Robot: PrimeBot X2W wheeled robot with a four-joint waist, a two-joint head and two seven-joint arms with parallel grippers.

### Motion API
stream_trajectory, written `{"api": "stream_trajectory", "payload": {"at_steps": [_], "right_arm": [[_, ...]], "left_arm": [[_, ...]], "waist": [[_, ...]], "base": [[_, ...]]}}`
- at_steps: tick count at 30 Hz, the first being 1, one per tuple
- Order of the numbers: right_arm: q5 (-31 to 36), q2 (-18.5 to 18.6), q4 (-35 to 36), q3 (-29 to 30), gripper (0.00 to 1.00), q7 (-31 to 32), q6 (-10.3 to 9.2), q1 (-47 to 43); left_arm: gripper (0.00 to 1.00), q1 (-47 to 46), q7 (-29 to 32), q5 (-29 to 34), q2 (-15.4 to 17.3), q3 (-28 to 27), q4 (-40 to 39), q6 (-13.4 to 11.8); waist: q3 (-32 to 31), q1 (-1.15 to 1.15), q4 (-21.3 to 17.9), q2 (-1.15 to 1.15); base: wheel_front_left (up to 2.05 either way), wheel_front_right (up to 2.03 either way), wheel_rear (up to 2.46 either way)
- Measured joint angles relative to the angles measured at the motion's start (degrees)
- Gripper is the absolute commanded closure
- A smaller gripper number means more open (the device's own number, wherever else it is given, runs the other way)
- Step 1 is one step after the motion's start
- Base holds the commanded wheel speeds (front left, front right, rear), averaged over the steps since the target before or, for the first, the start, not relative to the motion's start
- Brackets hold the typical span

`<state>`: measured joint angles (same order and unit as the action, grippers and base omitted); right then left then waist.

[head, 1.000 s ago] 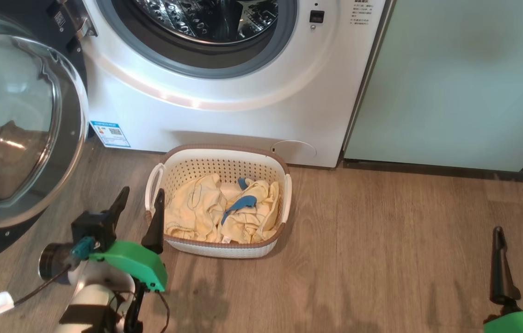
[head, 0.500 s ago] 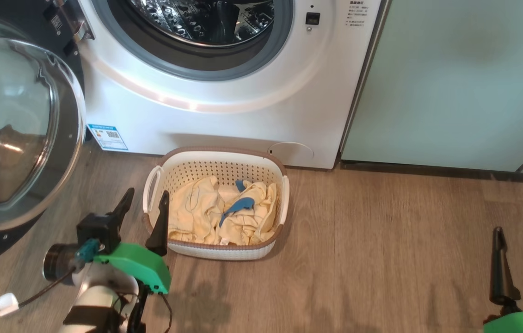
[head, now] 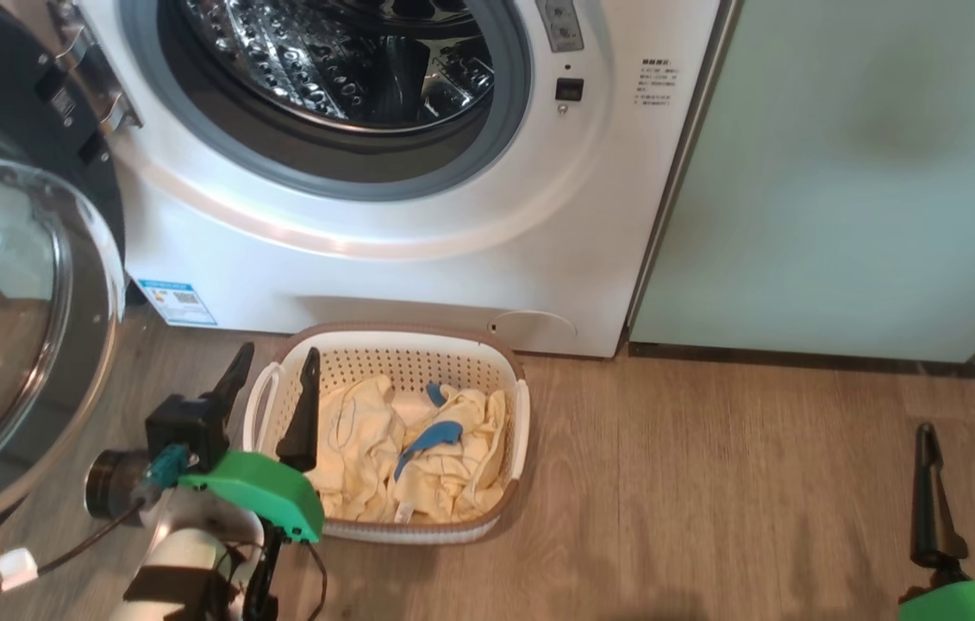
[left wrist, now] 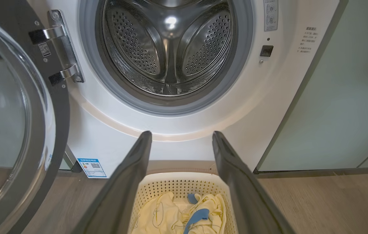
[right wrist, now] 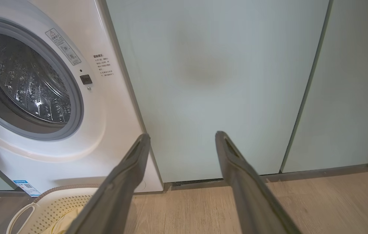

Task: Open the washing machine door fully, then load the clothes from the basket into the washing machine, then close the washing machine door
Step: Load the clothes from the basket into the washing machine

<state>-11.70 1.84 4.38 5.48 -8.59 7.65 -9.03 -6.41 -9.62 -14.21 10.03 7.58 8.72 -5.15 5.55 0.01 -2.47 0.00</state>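
The white washing machine (head: 418, 259) (left wrist: 268, 107) (right wrist: 112, 130) stands with its steel drum (head: 340, 60) (left wrist: 170, 48) exposed. Its round black-rimmed door (head: 13, 328) (left wrist: 11, 130) hangs swung wide to the left. On the floor in front sits the white basket (head: 517, 414) (left wrist: 157, 185) (right wrist: 47, 208), holding pale yellow clothes (head: 366, 448) (left wrist: 161, 217) with blue patches. My left gripper (head: 276, 379) (left wrist: 180, 136) hovers open over the basket's left handle, nothing between its fingers. At the lower right my right gripper (head: 965, 440) (right wrist: 180, 136) is open and empty above bare floor.
Pale green cabinets (head: 840, 172) (right wrist: 219, 81) stand to the right of the machine. Wooden floor (head: 711, 483) stretches between the basket and my right gripper. A blue-edged sticker (head: 166, 302) marks the machine's lower left corner.
The head camera has tilted up, so the drum shows more and the basket sits lower in the picture. My left gripper has crept slightly toward the basket; the right is unchanged.
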Motion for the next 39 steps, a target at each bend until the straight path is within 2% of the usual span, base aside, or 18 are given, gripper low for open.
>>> {"api": "stream_trajectory", "payload": {"at_steps": [29,39], "right_arm": [[-0.9,0.0,-0.4,-0.3,0.00,-0.6,0.00,0.3],[-1.4,0.0,-0.7,-0.6,0.00,-1.6,0.00,2.3]], "left_arm": [[0.00,-1.0,-0.5,-0.3,0.4,1.0,1.0,-0.8],[0.00,-3.7,2.2,-1.6,0.4,2.0,3.6,-0.2]], "waist": [[2.1,-0.01,-0.2,0.00],[5.0,-0.01,-0.6,0.00]], "base": [[0.11,-0.11,0.00],[0.00,0.00,0.00]]}}
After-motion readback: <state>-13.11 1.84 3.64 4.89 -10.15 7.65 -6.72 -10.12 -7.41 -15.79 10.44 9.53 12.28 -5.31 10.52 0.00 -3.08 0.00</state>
